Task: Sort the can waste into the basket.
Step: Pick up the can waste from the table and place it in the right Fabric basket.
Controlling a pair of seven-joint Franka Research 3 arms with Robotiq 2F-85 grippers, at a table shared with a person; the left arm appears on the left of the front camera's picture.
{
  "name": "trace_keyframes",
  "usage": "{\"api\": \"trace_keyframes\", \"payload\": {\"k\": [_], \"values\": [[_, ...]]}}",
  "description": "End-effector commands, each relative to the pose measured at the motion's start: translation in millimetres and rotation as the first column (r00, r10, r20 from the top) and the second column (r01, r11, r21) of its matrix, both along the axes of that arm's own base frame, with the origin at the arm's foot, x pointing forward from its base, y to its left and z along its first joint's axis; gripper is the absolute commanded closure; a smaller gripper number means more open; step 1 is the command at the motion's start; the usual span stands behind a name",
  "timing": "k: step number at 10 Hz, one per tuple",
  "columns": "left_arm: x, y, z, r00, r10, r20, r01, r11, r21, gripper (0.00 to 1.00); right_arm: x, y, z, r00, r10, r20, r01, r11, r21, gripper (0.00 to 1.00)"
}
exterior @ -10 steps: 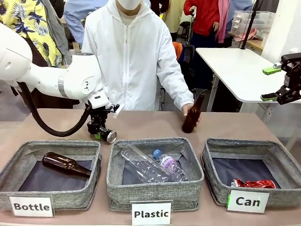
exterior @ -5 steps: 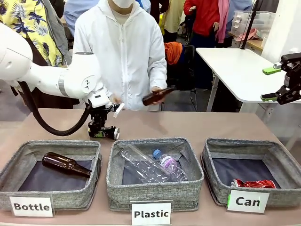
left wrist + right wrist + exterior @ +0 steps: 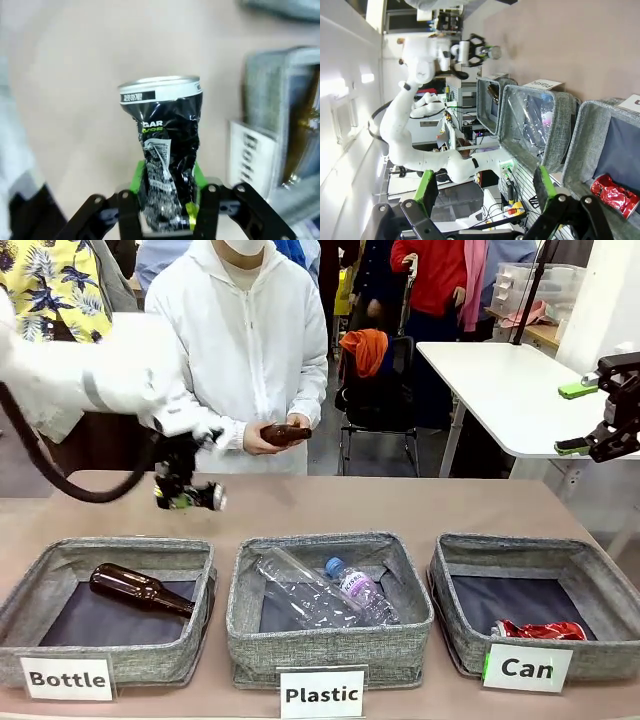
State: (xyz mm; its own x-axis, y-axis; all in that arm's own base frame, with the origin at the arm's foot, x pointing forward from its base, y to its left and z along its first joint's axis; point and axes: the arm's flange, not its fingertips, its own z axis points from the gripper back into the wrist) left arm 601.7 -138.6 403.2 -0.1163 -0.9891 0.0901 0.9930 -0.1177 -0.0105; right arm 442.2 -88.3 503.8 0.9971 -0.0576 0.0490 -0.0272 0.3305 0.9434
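Note:
My left gripper (image 3: 186,498) is shut on the black can (image 3: 200,498) and holds it sideways above the table, behind the "Bottle" bin. In the left wrist view the dented black can (image 3: 165,145) with its silver end sits between the green pads (image 3: 136,176) of my left gripper (image 3: 167,200). The red crushed can (image 3: 540,630) lies in the grey basket (image 3: 530,544) labelled "Can" at the front right. My right gripper (image 3: 597,418) hangs open and empty at the far right, high above that basket. From the right wrist view, the open right gripper (image 3: 485,190) looks at the red can (image 3: 615,192).
A "Bottle" bin (image 3: 110,547) holds a brown bottle (image 3: 140,589). The "Plastic" bin (image 3: 330,542) holds clear plastic bottles (image 3: 320,595). The person across the table holds a brown bottle (image 3: 285,433) in both hands. A white side table (image 3: 500,390) stands at the back right.
My left gripper closed on the black can, lifted it off the table and moved left. The person took the brown bottle off the table and drew it in. The right arm stayed still.

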Motion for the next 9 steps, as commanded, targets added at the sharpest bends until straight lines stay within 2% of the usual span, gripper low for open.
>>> {"api": "trace_keyframes", "payload": {"k": [1, 3, 5, 7, 8, 9], "values": [[-54.2, 43.4, 54.2, 0.997, 0.073, -0.011, -0.074, 0.992, -0.102, 1.00, -0.7, -1.6, 0.8, 1.000, 0.016, 0.017, -0.015, 1.000, -0.005, 0.00], [-91.6, 83.2, 100.1, 0.986, 0.158, -0.062, -0.168, 0.958, -0.232, 1.00, -0.7, -1.6, 0.8, 1.000, 0.016, 0.017, -0.015, 1.000, -0.005, 0.00], [-138.6, 130.4, 141.6, 0.984, 0.051, -0.173, -0.112, 0.925, -0.363, 1.00, -0.7, -1.6, 0.8, 1.000, 0.016, 0.017, -0.015, 1.000, -0.005, 0.00], [-185.7, 160.1, 154.6, 0.988, 0.072, -0.134, -0.129, 0.864, -0.487, 1.00, -0.7, -1.6, 0.8, 1.000, 0.016, 0.017, -0.015, 1.000, -0.005, 0.00], [-195.7, 190.0, 169.0, 0.990, 0.049, -0.129, -0.111, 0.839, -0.533, 1.00, -0.7, -1.6, 0.8, 1.000, 0.016, 0.017, -0.015, 1.000, -0.005, 0.00], [-212.4, 240.8, 192.4, 0.997, 0.036, -0.063, -0.067, 0.788, -0.612, 1.00, -0.7, -1.6, 0.8, 1.000, 0.016, 0.017, -0.015, 1.000, -0.005, 0.00]]}}
